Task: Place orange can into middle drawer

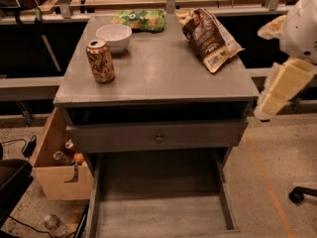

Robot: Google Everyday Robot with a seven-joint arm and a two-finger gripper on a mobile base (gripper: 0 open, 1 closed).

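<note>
The can [100, 61] stands upright on the left part of the bench [163, 78], just in front of the bowl [114, 36] and close to it. Its long axis is vertical and its silver top faces up, so we judge a side-on grasp around its body to be the natural one.

Our tool [277, 90] hangs off the bench's right edge, beside the front corner and well apart from the can. It is wide open, and it holds nothing we can see.

The coming move turns on this: the can lies to the left of the tool across the whole bench top, with the chip bag [208, 38] further back on the right. We judge the reach just begun.

The drawer [158, 217] is pulled out low in the view, beneath the knobbed front [158, 135], showing its plank bottom.
</note>
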